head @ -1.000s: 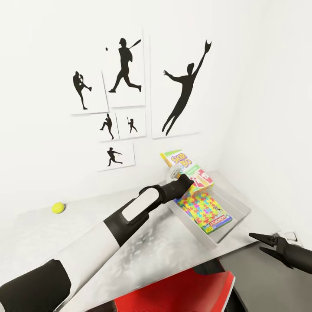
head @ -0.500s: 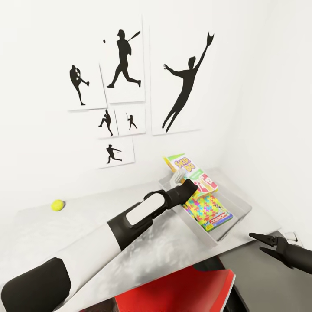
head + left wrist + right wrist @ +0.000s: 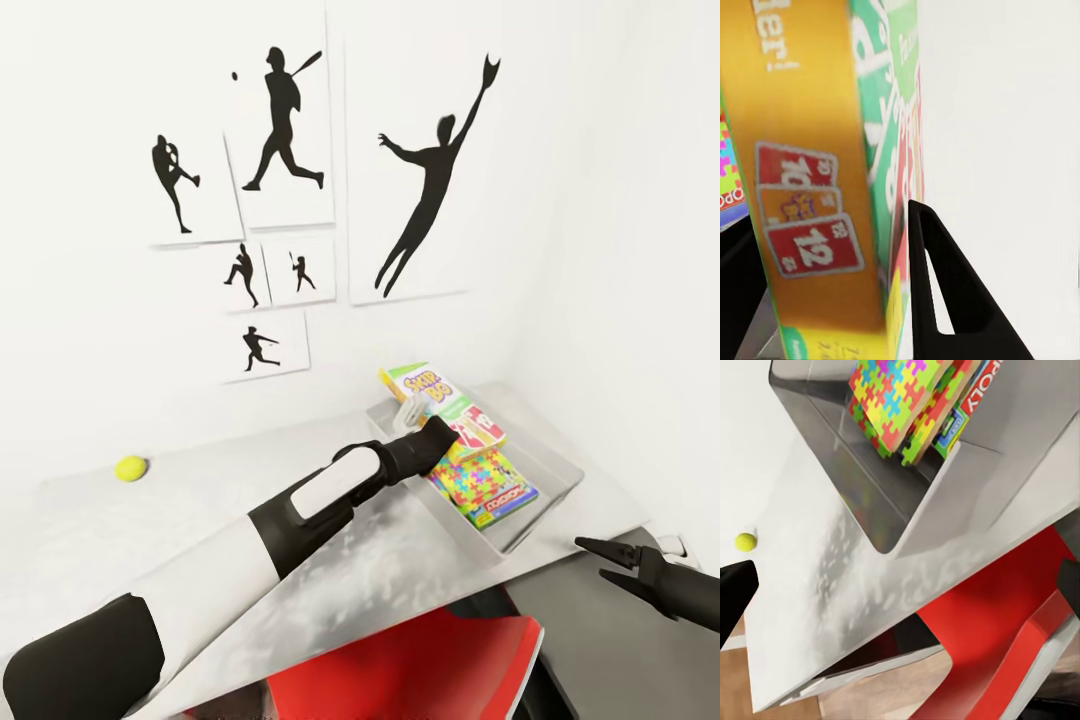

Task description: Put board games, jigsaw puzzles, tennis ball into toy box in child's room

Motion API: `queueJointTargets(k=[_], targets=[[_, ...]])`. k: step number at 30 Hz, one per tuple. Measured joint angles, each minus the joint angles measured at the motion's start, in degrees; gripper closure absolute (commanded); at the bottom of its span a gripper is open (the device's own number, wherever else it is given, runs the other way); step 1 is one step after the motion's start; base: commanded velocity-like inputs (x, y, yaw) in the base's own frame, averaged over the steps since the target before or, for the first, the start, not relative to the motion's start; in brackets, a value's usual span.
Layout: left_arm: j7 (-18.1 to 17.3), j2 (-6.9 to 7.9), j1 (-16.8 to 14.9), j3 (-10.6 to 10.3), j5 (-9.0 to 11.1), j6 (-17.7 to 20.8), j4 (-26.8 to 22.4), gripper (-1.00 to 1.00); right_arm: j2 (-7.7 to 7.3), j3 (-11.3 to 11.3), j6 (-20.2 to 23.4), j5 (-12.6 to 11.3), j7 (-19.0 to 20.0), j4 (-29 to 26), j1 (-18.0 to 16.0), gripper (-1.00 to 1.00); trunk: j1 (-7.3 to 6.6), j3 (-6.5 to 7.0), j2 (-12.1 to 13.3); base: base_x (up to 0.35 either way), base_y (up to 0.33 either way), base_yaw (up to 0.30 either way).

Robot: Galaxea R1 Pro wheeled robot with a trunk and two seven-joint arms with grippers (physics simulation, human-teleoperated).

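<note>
Meanwhile, in the head view, the whole scene had drifted as the camera moved, yet the left claw (image 3: 412, 412) had clearly carried the green-and-yellow Skip-Bo board game box (image 3: 436, 398) lower into the grey rectangular plastic toy box (image 3: 560, 470), onto the colourful jigsaw puzzle box (image 3: 478, 472). The small yellow tennis ball (image 3: 130, 467) lay well apart on the pale marbled desk (image 3: 120, 530); the right claw (image 3: 612, 560) hung open and empty.

In the left wrist view, one black finger (image 3: 945, 292) pressed the game's face, the claw gripping it.

In the right wrist view, ball, puzzles and bin showed; the ball probably came next.
</note>
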Motion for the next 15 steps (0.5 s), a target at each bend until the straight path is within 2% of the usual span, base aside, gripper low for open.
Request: queueJointTargets(k=[4, 15], targets=[[0.9, 0.0, 0.0, 0.2, 0.7, -0.1, -0.3, 1.0, -0.02, 0.0, 0.0, 0.0, 0.0, 0.0, 0.0, -1.0, 0.0, -0.38, 0.0, 0.0, 0.0, 0.0], [2.6, 0.0, -0.1, 0.2, 0.9, -0.2, -0.8, 1.0, 0.0, 0.0, 0.0, 0.0, 0.0, 0.0, 0.0, -1.0, 0.0, -1.42, 0.0, 0.0, 0.0, 0.0]])
